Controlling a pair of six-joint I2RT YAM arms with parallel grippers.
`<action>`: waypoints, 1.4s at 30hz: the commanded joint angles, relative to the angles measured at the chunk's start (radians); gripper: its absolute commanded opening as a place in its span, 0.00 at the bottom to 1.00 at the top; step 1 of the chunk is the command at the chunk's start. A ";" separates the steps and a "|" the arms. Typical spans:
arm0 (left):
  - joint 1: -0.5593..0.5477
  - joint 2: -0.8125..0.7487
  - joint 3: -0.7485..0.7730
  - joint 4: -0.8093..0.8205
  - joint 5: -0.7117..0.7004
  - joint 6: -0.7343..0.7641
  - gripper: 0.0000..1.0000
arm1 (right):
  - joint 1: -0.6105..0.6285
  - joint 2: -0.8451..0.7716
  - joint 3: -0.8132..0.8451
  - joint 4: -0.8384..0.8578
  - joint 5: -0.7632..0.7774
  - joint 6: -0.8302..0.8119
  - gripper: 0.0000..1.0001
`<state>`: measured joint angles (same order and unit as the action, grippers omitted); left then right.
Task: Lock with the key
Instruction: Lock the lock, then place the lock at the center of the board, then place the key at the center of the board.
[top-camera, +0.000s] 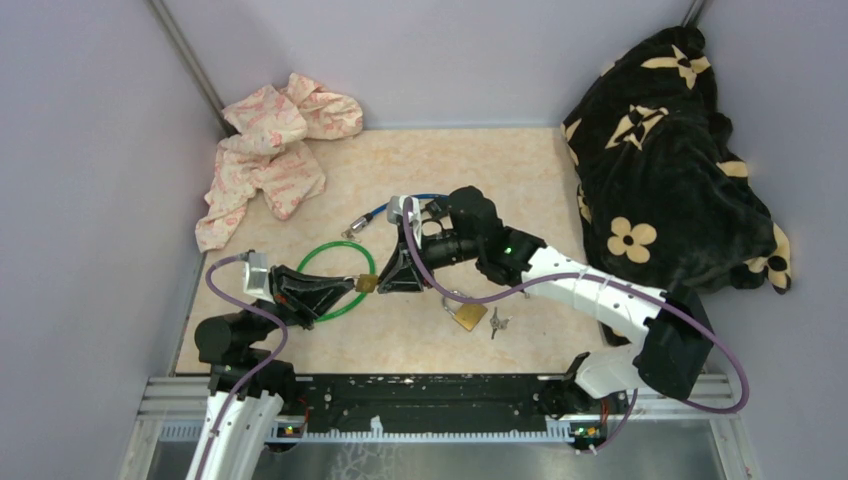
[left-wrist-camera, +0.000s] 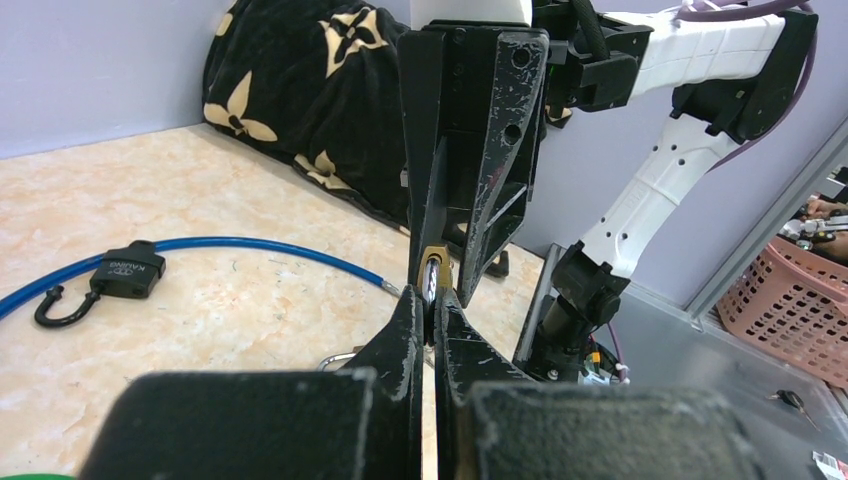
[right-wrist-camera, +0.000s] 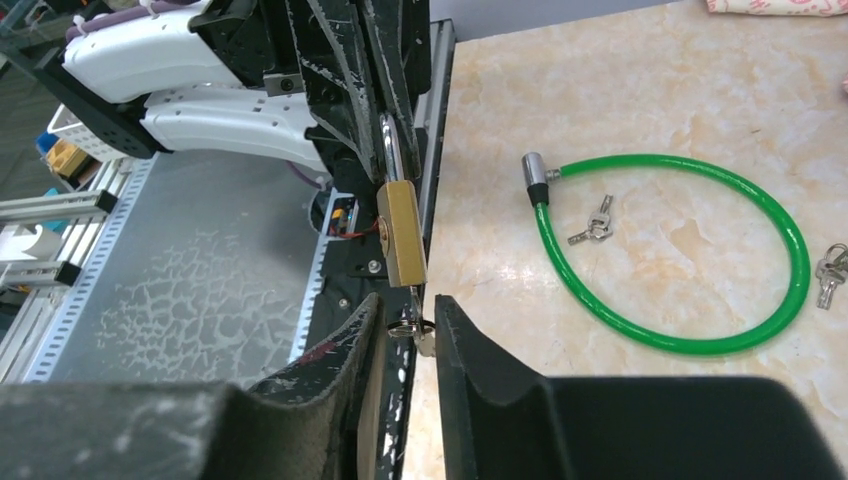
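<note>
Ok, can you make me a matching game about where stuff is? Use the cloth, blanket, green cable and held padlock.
Things:
1 cloth
2 blanket
3 green cable
4 held padlock

Places:
A in the left gripper
B far right corner
C far left corner
D looped flat on the table

Pairs: 1-C, 2-B, 3-D, 4-A

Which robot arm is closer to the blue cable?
Right. The right gripper sits just on the near side of the blue cable, its wrist above the cable's end. The left gripper, holding the padlock, is farther left, over the green cable.
</note>
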<state>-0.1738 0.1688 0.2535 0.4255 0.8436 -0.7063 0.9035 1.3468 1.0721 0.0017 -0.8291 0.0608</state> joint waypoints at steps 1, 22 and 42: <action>0.008 -0.008 0.026 0.045 0.007 0.005 0.00 | 0.016 0.003 0.066 0.020 -0.023 -0.012 0.26; 0.010 -0.013 0.073 -0.045 -0.054 0.060 0.00 | -0.068 -0.058 -0.118 -0.029 0.123 -0.041 0.00; -0.106 0.408 -0.093 -0.531 -0.229 -0.194 0.00 | 0.030 0.050 -0.335 0.033 0.372 0.270 0.00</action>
<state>-0.2165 0.4946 0.1558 -0.0990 0.6376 -0.8585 0.8898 1.3666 0.7395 -0.0120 -0.5232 0.2245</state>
